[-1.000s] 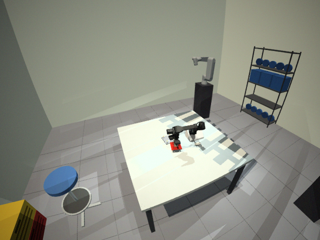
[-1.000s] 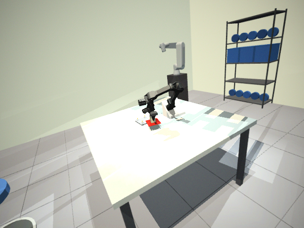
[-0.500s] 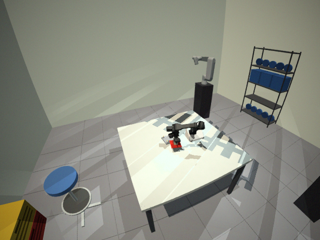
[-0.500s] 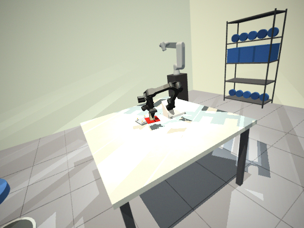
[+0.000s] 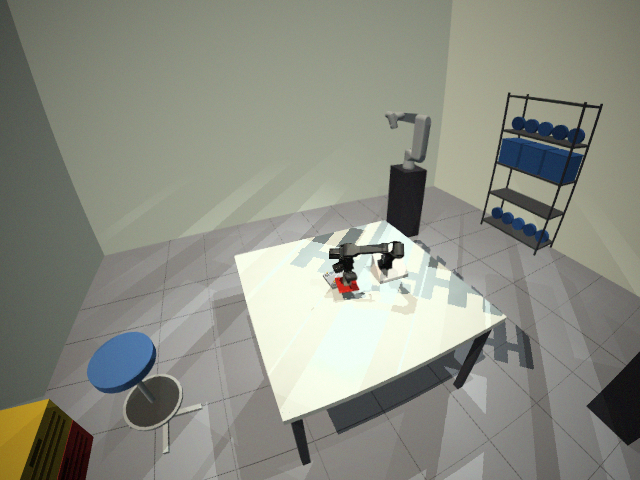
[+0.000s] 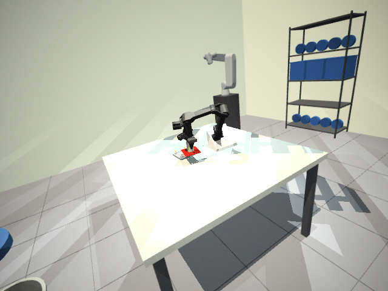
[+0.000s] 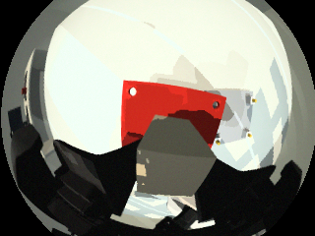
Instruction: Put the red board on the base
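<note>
From here, the jaws look clamped on the handle of the red board, which partly overhangs the grey base. Best keep it level above the pins, matching holes before lowering.

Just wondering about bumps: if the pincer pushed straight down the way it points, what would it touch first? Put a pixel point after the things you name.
Probably the grey base's edge or pins, met by the red board (image 5: 342, 288) (image 6: 191, 153) (image 7: 162, 100) it grips; depth is unclear.

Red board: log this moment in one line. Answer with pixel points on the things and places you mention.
gripper (image 5: 349, 282) (image 6: 190, 151) (image 7: 169, 144): shut on red board (image 5: 347, 287) (image 6: 196, 151) (image 7: 167, 99) | board: raised, partly over grey base (image 5: 327, 281) (image 6: 179, 155) (image 7: 236, 115) | pins: three visible beyond board's edge | seating: not done
</note>
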Robot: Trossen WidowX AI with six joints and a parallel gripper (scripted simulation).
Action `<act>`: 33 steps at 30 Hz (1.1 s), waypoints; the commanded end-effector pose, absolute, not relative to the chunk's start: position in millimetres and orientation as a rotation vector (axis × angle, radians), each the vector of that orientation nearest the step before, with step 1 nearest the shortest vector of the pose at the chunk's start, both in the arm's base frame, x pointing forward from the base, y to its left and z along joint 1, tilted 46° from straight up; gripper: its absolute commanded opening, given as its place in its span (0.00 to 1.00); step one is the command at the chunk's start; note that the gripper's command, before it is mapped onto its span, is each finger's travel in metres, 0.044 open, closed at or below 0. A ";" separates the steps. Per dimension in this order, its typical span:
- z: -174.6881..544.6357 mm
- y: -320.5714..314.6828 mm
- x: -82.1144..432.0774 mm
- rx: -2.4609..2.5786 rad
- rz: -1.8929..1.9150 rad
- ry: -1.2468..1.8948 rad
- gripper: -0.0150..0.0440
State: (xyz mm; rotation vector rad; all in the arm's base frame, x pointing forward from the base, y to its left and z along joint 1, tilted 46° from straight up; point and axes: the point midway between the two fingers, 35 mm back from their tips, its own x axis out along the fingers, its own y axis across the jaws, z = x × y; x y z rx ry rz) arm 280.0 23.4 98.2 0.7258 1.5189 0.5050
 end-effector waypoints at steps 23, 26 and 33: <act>51.8 -25.7 290.5 0.637 0.568 1.485 0.25; 46.2 -31.4 290.7 0.627 0.577 1.481 0.25; 32.8 -44.3 290.3 0.606 0.599 1.471 0.25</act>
